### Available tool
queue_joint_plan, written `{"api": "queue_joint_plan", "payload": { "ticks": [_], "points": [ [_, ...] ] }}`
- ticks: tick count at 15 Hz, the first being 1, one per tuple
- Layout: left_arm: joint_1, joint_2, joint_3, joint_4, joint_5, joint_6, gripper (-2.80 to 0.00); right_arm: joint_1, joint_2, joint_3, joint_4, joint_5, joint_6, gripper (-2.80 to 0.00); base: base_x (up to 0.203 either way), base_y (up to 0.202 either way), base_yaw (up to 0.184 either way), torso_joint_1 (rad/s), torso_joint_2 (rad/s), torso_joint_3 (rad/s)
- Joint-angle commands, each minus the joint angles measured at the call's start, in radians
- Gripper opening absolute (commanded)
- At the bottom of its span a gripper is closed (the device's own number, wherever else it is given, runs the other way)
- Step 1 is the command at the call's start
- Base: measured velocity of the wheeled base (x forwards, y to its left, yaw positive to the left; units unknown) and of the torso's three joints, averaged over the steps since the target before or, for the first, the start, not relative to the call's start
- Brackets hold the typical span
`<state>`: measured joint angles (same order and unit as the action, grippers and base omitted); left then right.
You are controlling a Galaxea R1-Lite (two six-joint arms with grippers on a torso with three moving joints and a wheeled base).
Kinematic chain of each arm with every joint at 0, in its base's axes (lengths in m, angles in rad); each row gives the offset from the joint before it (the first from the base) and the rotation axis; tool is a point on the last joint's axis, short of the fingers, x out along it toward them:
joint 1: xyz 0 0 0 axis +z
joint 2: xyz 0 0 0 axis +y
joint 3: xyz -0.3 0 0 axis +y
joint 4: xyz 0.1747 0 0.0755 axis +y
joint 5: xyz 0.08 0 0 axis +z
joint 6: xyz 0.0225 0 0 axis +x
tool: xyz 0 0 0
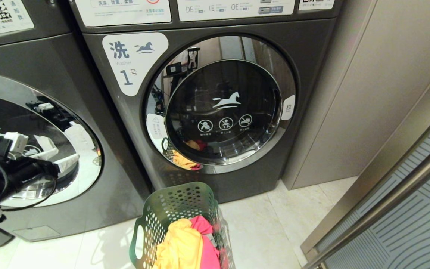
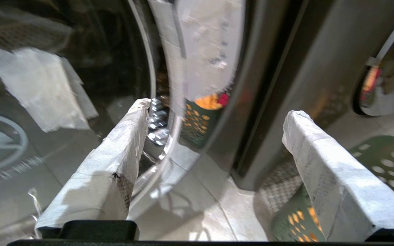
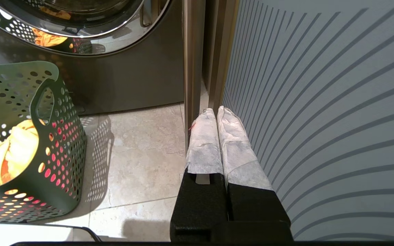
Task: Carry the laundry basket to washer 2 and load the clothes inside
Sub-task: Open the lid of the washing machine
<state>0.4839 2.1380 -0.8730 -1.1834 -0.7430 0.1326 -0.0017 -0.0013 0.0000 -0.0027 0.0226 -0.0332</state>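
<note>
Head view shows me the laundry basket (image 1: 179, 224) on the floor (image 1: 267, 224) at the near centre, just before the washer labelled 1 (image 1: 207, 101), with the clothes (image 1: 189, 244) heaped inside, yellow-orange over pink-red. My left hand (image 2: 214, 136) is spread wide and empty, close to the chrome door ring of the left washer (image 1: 43, 149). My right hand (image 3: 216, 118) is pressed closed, empty, beside the striped panel (image 3: 320, 102), right of the basket.
</note>
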Motion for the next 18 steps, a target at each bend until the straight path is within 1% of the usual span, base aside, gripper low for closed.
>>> {"api": "queue_joint_plan", "payload": {
  "ticks": [1, 3, 6, 10, 13, 15, 18],
  "points": [
    [-0.001, 0.052, -0.067, -0.004, 0.005, -0.003, 0.0, 0.0, 0.0, 0.0, 0.0, 0.0, -0.001, -2.8, 0.0, 0.0, 0.0, 0.0, 0.0, 0.0],
    [-0.003, 0.07, -0.096, -0.002, -0.013, -0.005, 0.0, 0.0, 0.0, 0.0, 0.0, 0.0, -0.002, -2.8, 0.0, 0.0, 0.0, 0.0, 0.0, 0.0],
    [-0.004, 0.094, -0.13, -0.002, -0.058, -0.007, 0.0, 0.0, 0.0, 0.0, 0.0, 0.0, -0.001, -2.8, 0.0, 0.0, 0.0, 0.0, 0.0, 0.0],
    [-0.005, 0.122, -0.208, 0.038, -0.061, -0.016, 0.0, 0.0, 0.0, 0.0, 0.0, 0.0, -0.001, -2.8, 0.0, 0.0, 0.0, 0.0, 0.0, 0.0],
    [-0.014, 0.149, -0.268, 0.041, -0.061, -0.022, 0.0, 0.0, 0.0, 0.0, 0.0, 0.0, -0.001, -2.8, 0.0, 0.0, 0.0, 0.0, 0.0, 0.0],
    [-0.023, 0.163, -0.312, 0.046, -0.059, -0.046, 0.0, 0.0, 0.0, 0.0, 0.0, 0.0, -0.001, -2.8, 0.0, 0.0, 0.0, 0.0, 0.0, 0.0],
    [-0.038, 0.168, -0.328, 0.049, -0.059, -0.057, 0.0, 0.0, 0.0, 0.0, 0.0, 0.0, -0.002, -2.8, 0.0, 0.0, 0.0, 0.0, 0.0, 0.0]
  ]
}}
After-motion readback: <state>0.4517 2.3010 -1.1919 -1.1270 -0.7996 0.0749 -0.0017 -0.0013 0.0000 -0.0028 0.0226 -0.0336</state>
